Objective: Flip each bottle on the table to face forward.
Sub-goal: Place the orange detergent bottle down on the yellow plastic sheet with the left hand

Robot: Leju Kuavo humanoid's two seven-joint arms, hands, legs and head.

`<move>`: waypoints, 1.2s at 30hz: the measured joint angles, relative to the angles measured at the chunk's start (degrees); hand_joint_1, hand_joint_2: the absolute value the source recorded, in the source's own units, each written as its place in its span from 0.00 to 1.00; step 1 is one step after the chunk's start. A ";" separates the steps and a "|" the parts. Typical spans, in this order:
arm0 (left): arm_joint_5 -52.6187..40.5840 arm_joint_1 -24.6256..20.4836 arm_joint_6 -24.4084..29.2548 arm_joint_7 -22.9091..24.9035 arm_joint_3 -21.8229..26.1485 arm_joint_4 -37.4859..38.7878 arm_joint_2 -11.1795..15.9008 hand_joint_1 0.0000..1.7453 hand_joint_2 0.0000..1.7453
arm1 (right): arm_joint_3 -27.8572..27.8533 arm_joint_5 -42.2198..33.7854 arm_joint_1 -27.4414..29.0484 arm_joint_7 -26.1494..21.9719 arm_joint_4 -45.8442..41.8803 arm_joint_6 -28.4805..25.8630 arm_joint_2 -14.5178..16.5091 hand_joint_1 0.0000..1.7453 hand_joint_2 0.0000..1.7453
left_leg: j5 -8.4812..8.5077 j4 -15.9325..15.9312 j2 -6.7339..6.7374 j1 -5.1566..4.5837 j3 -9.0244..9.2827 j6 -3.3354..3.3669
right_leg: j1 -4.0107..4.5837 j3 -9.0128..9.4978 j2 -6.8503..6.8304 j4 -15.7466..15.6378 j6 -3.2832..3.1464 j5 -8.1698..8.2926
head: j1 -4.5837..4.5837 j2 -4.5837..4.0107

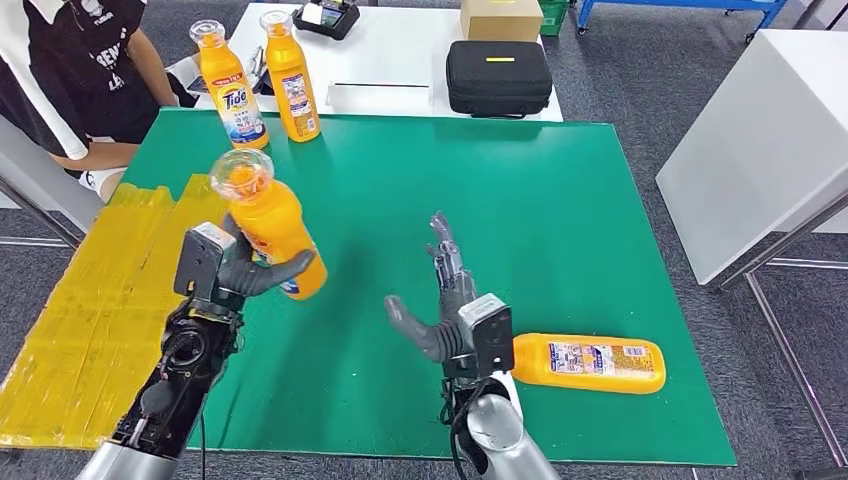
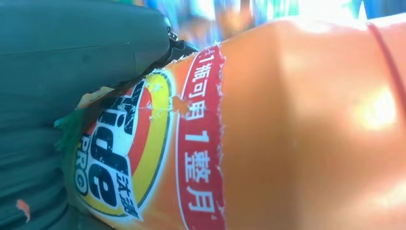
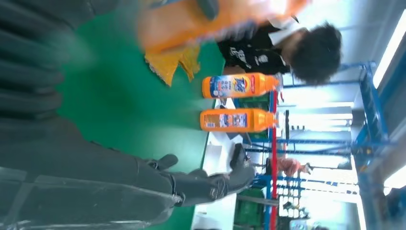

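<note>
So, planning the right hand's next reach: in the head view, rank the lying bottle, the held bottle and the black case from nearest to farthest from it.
1. Lying bottle: on its side, just right of the right hand.
2. Held bottle: across to the left, in the left hand.
3. Black case: on the white table beyond the green one.

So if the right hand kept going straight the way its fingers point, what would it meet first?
The right hand is open, its fingers pointing away across the green table mat. That line looks free on the mat; past the far edge sits a black zippered case, though depth is hard to judge.

two orange bottles [image 1: 232, 85] [image 1: 291, 76] upright, one held tilted [image 1: 268, 225], one lying [image 1: 590, 362].
</note>
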 joint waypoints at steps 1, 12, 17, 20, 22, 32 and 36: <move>-0.92 0.42 1.46 -0.08 0.61 -0.74 0.07 1.00 1.00 | -0.47 -0.57 0.47 0.29 -1.04 0.32 -0.21 0.00 0.50 | 0.00 0.00 0.00 0.00 0.00 0.00 | 0.00 0.00 -0.01 0.00 0.00 0.00 | -0.01 0.00; -38.83 2.63 32.06 5.16 3.46 -2.94 0.18 1.00 1.00 | -5.08 -5.16 3.35 1.79 -7.60 0.21 -2.63 0.00 1.00 | -0.02 0.01 -0.08 0.01 0.00 -0.02 | 0.00 -0.41 -0.08 -0.03 -0.06 -0.10 | -0.01 0.00; -60.64 -1.09 36.85 16.65 1.78 3.65 -1.57 1.00 1.00 | -10.40 -4.68 4.97 1.97 -11.54 -1.33 -3.93 0.00 1.00 | -0.01 0.03 -0.21 -0.05 -0.04 0.02 | -0.04 -0.05 -0.11 -0.03 -0.02 0.02 | -0.01 0.00; -73.01 -3.88 36.99 23.67 1.24 8.55 -2.81 1.00 1.00 | -13.01 -0.45 7.02 3.61 -14.70 -1.78 -4.27 0.00 1.00 | 0.00 0.04 -0.20 -0.06 -0.05 0.02 | -0.04 -0.04 -0.10 -0.03 0.04 0.06 | -0.01 0.00; -79.00 -5.54 36.95 26.60 1.19 11.88 -3.38 1.00 1.00 | -14.72 3.40 8.12 4.97 -16.77 -0.87 -4.49 0.00 1.00 | -0.01 0.04 -0.14 -0.05 -0.06 0.02 | -0.03 -0.04 -0.08 -0.02 0.04 0.06 | -0.01 0.00; -82.99 -9.20 37.24 26.51 2.59 21.64 -4.25 1.00 1.00 | -19.76 8.78 9.56 5.86 -20.73 2.23 -5.16 0.00 1.00 | -0.01 0.03 0.00 -0.03 -0.06 0.01 | -0.02 -0.09 0.01 -0.02 0.02 0.04 | -0.01 0.00; -84.22 -9.89 37.24 28.32 1.84 24.07 -3.73 1.00 1.00 | -20.41 11.13 9.92 5.31 -20.87 3.94 -5.49 0.00 1.00 | -0.02 0.03 -0.01 -0.04 -0.08 0.01 | -0.02 -0.08 0.01 -0.02 0.02 0.04 | -0.01 0.00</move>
